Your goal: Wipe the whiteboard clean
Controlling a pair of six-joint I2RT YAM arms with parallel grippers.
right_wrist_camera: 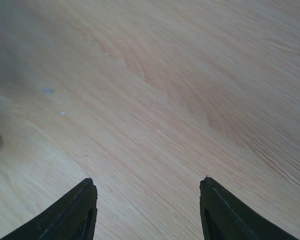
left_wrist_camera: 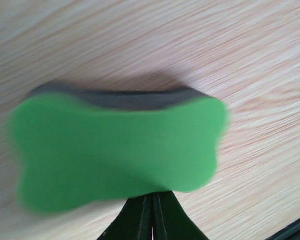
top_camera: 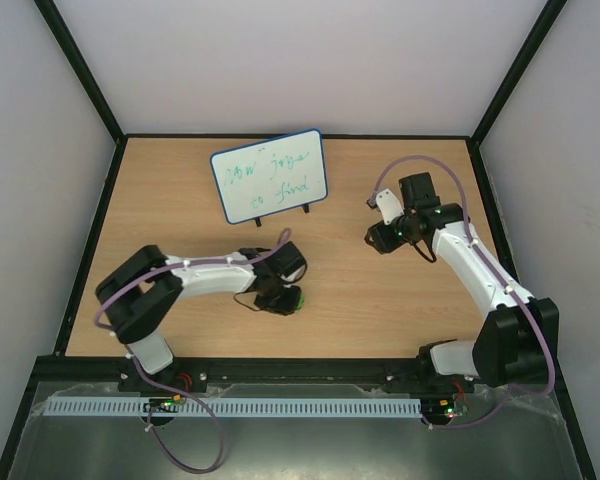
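1. Status of the task. The board (top_camera: 268,177) stands upright on its black feet (top_camera: 307,209) at the far middle of the counter (top_camera: 380,310). Its face is turned toward my bases. The green writing (top_camera: 276,166) on it is whole, so I judge that no wiping has been done.

2. Step in hand: taking up the eraser (left_wrist_camera: 115,150). It is at the tips of my left fingers (left_wrist_camera: 137,222), near the middle of the counter and well apart from the board. Its green face is toward my left wrist camera. The grey felt shows along its far edge.

3. State of my left fingers. They are drawn together, with only a thin slit between them, and they meet the lower edge of the eraser. I cannot tell whether they pinch it or only touch it.

4. State of my right fingers (right_wrist_camera: 75,210). They are partly open and hold nothing. They hang over bare counter to the right of the board, near it but not touching.

5. Next move, as I judge it:
   a. Confirm a firm hold on the eraser.
   b. Turn the felt side toward the board.
   c. Carry the eraser up and across to the written face.

6. Caution. The board looks light and rests only on its small feet, so a push from the eraser may slide or tip it. My right fingers are placed well enough to steady its edge first.
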